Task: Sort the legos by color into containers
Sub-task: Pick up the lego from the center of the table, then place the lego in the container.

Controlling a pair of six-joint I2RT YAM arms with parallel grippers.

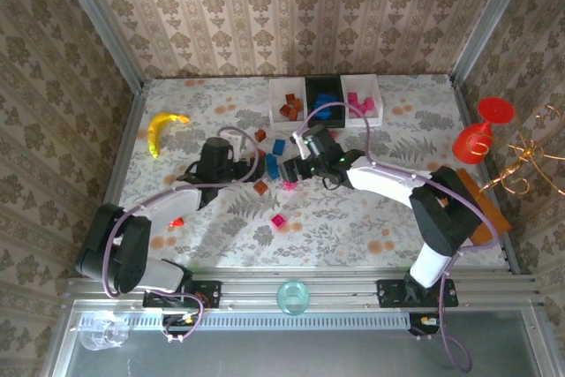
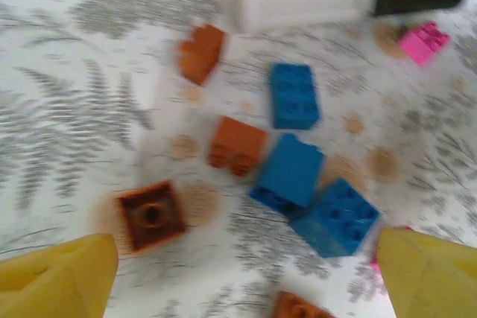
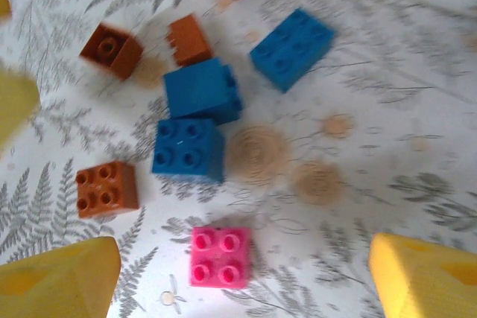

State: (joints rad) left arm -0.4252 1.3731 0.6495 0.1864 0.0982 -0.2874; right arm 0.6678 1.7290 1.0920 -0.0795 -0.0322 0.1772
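Left claw (image 2: 244,279) is spread wide. Its yellow fingertips (image 2: 56,277) sit in the bottom corners of the left wrist view, nothing pinched. On the counter (image 2: 67,94) above it, a dark brown lego (image 2: 151,215) lies just beside the lower-left fingertip. Three blue legos (image 2: 289,173) are mid-frame, the lower two touching. Image is blurry.

Right claw (image 3: 242,277) is also spread and empty. A pink lego (image 3: 220,257) lies between its fingertips at bottom centre, touching neither. More blue and brown pieces are scattered toward the upper left of that frame.

In the top view both claws hang over the loose pile at frame centre. The containers stand side by side at upper centre. The left white tray (image 1: 287,105) holds brown pieces, the black tray (image 1: 324,99) blue ones, the right white tray (image 1: 364,99) pink ones. A lone pink piece (image 1: 279,221) sits below the pile. A banana (image 1: 163,130) is at upper left, a red goblet (image 1: 481,130) at the right edge.
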